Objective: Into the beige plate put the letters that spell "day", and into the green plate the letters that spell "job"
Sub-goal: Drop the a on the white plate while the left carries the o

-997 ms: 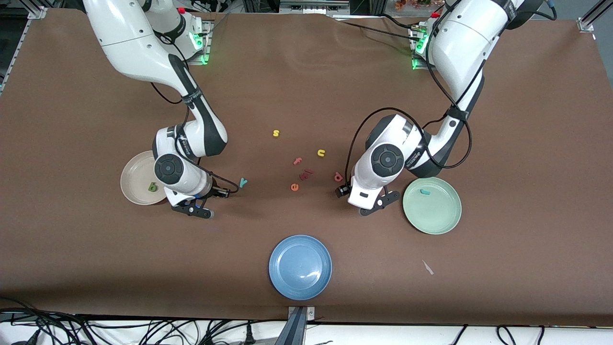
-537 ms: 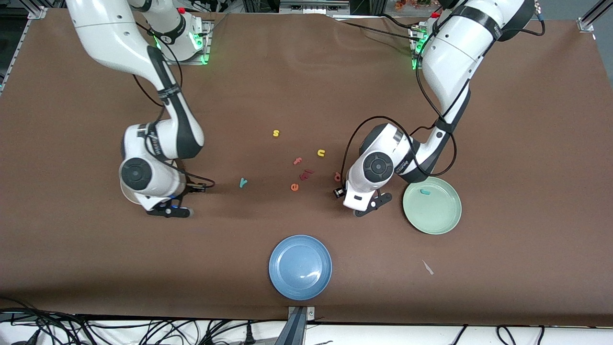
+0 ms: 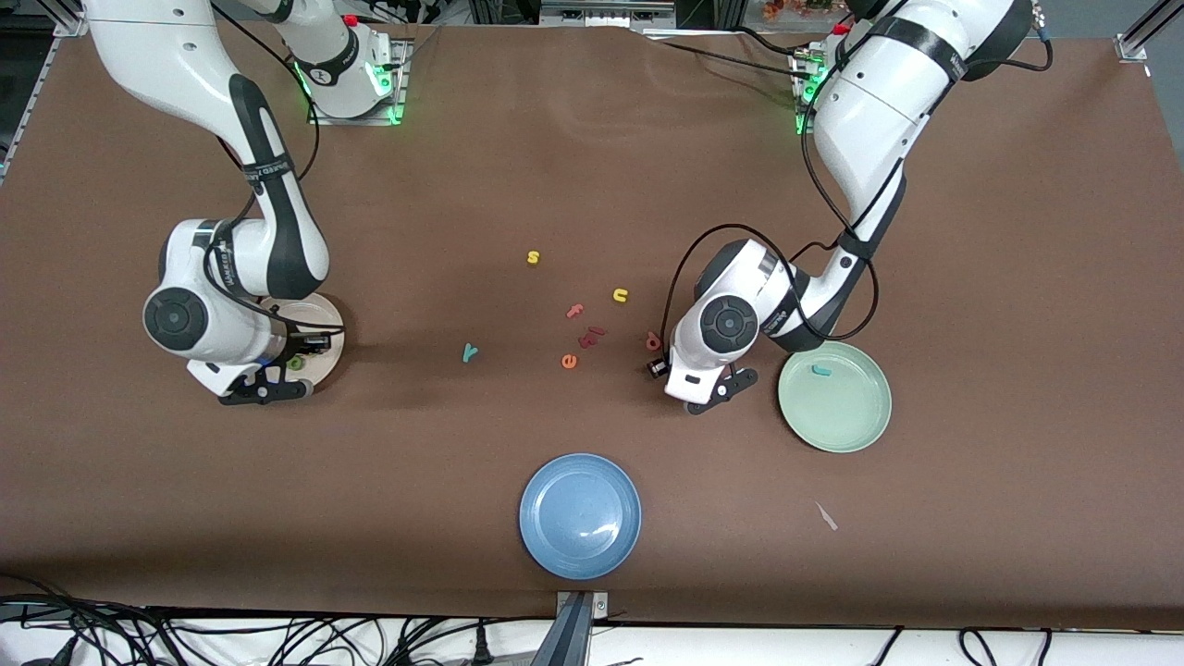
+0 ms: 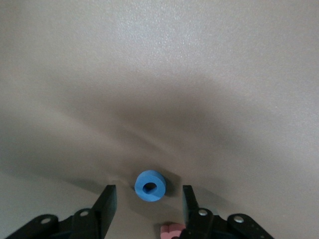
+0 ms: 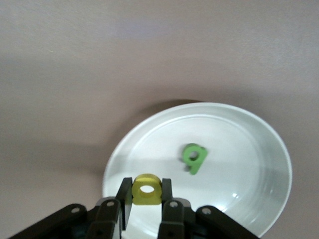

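We are seeing the right tool point(image 5: 146, 199) clamped on the yellow letter point(image 5: 146, 189) over the beige plate point(image 3: 326, 314) at the frame's left, green letter point(image 5: 194, 157) lying inside. The left tool point(image 4: 149, 206) is part open around the blue o point(image 4: 150, 185) on the desk point(image 3: 592, 166), right of centre, not gripping it. Teal y point(image 3: 470, 351) and red-pink b point(image 3: 653, 341) are sitting mid-desk, teal j point(image 3: 820, 370) lying in the green plate point(image 3: 856, 416)
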